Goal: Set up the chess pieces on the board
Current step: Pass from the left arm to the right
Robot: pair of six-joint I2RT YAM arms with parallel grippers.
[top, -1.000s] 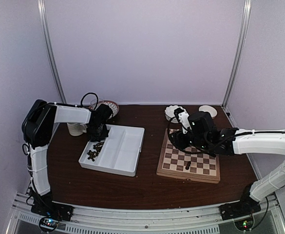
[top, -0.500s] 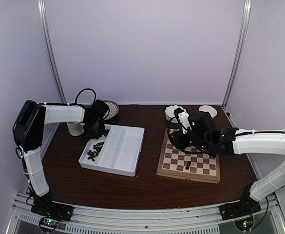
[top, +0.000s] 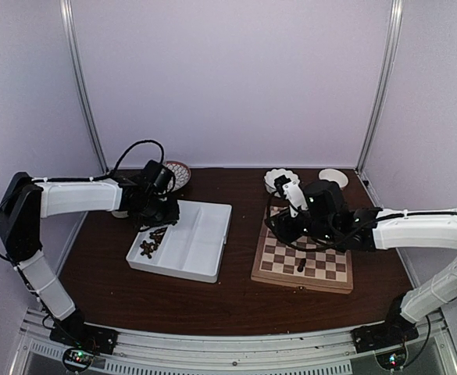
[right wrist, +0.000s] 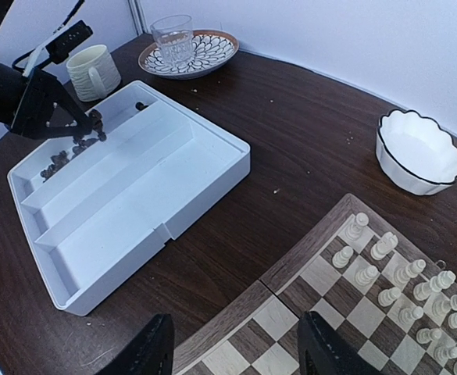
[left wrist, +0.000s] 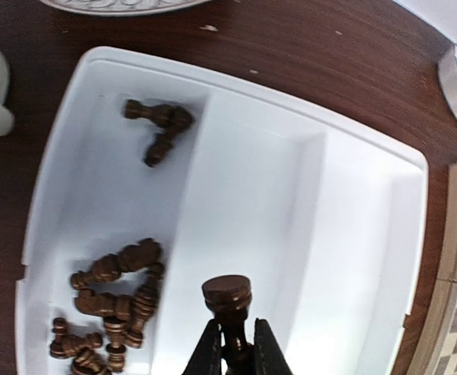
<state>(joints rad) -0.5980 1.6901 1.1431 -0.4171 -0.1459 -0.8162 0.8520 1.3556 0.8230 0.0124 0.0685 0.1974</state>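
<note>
Left wrist: left gripper [left wrist: 235, 345] pinches a dark chess piece [left wrist: 227, 294] (above the tray [left wrist: 353, 234]).

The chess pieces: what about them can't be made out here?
- Held piece: left wrist view, left gripper hides its head.
- Board: top view, right arm covers its far rows.
- Loose pieces in the tray: top view, too small to count.

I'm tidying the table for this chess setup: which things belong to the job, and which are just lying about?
Job: dark chess pieces, one gripped dark piece, board, white tray holding the pieces.
Lying about: mug, glass, patterned plate, scalloped bowl.
</note>
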